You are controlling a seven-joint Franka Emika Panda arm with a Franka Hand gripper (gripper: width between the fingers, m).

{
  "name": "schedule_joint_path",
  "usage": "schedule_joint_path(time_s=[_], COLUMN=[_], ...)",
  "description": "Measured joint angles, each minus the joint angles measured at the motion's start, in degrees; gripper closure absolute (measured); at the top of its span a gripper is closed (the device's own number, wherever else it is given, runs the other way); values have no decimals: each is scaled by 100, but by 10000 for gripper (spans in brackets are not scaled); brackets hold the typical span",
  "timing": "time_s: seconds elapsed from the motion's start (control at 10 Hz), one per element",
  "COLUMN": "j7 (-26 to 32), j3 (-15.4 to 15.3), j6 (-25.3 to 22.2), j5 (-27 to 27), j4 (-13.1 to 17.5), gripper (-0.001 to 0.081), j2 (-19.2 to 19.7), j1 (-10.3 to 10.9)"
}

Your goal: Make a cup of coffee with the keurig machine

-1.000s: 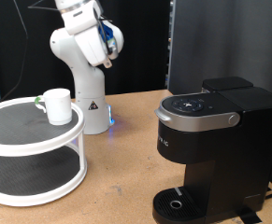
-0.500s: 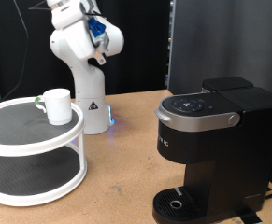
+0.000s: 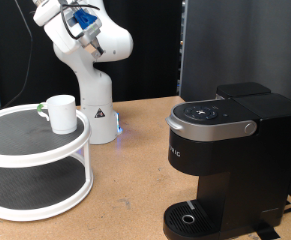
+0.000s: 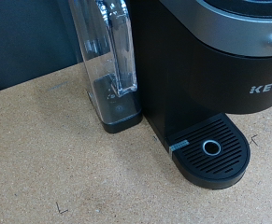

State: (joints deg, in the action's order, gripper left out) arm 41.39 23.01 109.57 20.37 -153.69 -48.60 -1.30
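Note:
The white mug (image 3: 61, 113) stands upright on the top tier of a round white two-tier stand (image 3: 25, 150) at the exterior view's left. The black Keurig machine (image 3: 230, 160) stands at the exterior view's right with its lid down and nothing on its drip base (image 3: 190, 217). My gripper (image 3: 93, 42) is high up at the exterior view's top left, above and behind the mug and far from both things. Its fingers are too small to make out as open or closed. The wrist view shows the Keurig's front (image 4: 201, 56) and round drip base (image 4: 210, 149), but no fingers.
The arm's white base (image 3: 95, 110) stands behind the stand. A clear water tank (image 4: 107, 56) sits on the machine's side. Nothing lies beside the mug. A dark panel (image 3: 235, 45) rises behind the machine. Brown tabletop (image 3: 135, 180) lies between stand and machine.
The arm's hand has swung up and towards the exterior view's left, away from the Keurig. The mug and the machine have not moved.

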Motion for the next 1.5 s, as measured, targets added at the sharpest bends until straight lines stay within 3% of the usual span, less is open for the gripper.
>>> schedule_joint_path(time_s=[0.2,0.4,0.7,0.9,1.0,1.3,1.5], j7=[63,535,1376,1535,1516,1366,1446], j3=[5,217,808,1048,1036,1087,1249], j6=[33,-17,-757,-1195,-1176,-339,-411], j5=[-20,-131,-595,-776,-775,-447,-526], j4=[-16,-82,-99,-68,-81,-344,-398], gripper=[805,805,805,805,805,805,805], j2=[16,-75,-363,-552,-548,-626,-655], j1=[-2,-50,-254,-443,-441,-618,-843])
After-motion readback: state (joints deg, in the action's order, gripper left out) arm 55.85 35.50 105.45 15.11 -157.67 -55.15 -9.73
